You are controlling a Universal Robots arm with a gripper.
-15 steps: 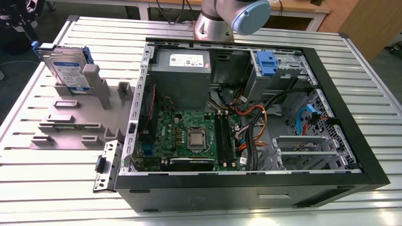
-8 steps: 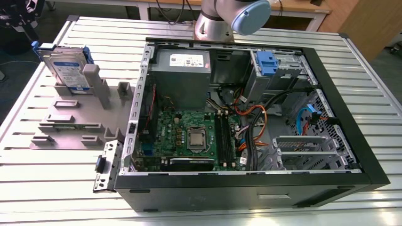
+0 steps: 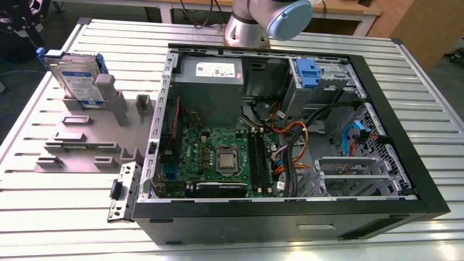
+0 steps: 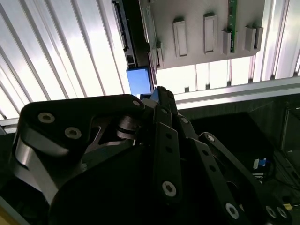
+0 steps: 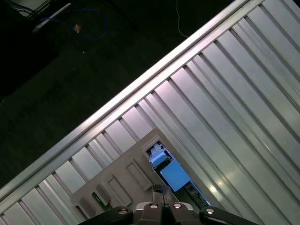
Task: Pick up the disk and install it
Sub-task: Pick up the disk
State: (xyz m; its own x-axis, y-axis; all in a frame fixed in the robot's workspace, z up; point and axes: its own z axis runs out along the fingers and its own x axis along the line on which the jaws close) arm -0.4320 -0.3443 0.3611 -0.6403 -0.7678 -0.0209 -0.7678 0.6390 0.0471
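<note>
The disk (image 3: 76, 79) stands upright on its edge in a grey fixture (image 3: 87, 147) on the table, at the exterior view's left. It is silver with a white-and-blue label and a blue carrier rail. Both wrist views look down on it from well above: the blue carrier end of the disk (image 4: 139, 79) (image 5: 171, 174) shows just beyond my gripper (image 4: 158, 93) (image 5: 161, 199). The gripper's fingers are shut together, hold nothing, and are clear of the disk.
An open computer case (image 3: 427, 201) lies on the slatted metal table (image 3: 58, 217), with motherboard, cables and a grey power supply (image 3: 210, 81) inside. A small blue latch piece (image 3: 308, 73) sits at the drive bay in the far corner. The arm's joint (image 3: 286, 16) is behind the case.
</note>
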